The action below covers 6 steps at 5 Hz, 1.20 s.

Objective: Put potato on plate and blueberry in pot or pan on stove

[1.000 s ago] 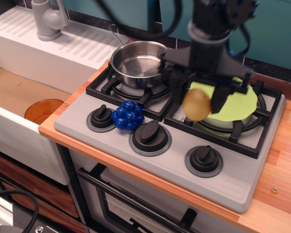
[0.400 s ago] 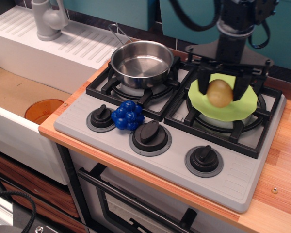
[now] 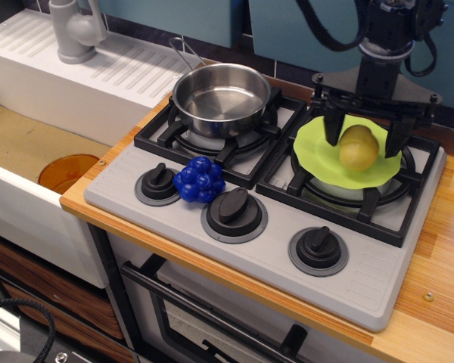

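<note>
- Clearly, at the near edge of the stove [image 3: 378, 283], the blueberry [image 3: 199, 180] is lying untouched between two knobs, so its half of the task is waiting.
- Behind it, the pot [image 3: 221, 98] is sitting empty on the rear-left burner, ready to receive it.
- Farther right, the potato [image 3: 359, 148] is resting on the plate [image 3: 314, 151]; that half is looking done.
- The gripper [image 3: 363, 136] is straddling the potato, jaws apart and seemingly no longer gripping it.
</note>
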Available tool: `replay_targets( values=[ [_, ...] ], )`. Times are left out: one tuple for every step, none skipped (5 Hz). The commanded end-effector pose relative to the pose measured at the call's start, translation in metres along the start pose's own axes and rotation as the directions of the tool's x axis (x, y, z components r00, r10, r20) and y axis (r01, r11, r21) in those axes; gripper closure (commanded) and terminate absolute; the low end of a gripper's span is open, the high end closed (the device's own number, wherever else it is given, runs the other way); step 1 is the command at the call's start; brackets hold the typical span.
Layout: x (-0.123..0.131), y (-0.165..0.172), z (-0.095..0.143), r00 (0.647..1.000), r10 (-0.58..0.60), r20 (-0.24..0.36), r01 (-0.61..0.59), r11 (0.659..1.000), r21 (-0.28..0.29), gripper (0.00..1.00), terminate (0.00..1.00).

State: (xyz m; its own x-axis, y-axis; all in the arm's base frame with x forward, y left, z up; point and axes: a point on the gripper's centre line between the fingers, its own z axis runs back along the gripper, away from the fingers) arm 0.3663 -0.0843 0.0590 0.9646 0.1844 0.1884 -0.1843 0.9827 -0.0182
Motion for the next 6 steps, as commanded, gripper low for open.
replay_targets(
  values=[
    [-0.002,-0.002,0.035,1.0,0.029,0.006,-0.029,1.0,0.007,0.0,0.0],
    [-0.007,0.002,0.049,0.999,0.03,-0.017,-0.03,1.0,0.009,0.0,0.0],
    [-0.008,0.016,0.065,0.999,0.007,-0.044,-0.007,1.0,0.014,0.0,0.0],
    [-0.006,0.035,0.079,0.997,-0.025,-0.069,0.026,0.999,0.02,0.0,0.0],
    [-0.006,0.062,0.085,0.995,-0.056,-0.079,0.058,0.998,0.023,0.0,0.0],
    [-0.015,0.086,0.081,0.995,-0.072,-0.076,0.073,0.997,0.015,0.0,0.0]
  ],
)
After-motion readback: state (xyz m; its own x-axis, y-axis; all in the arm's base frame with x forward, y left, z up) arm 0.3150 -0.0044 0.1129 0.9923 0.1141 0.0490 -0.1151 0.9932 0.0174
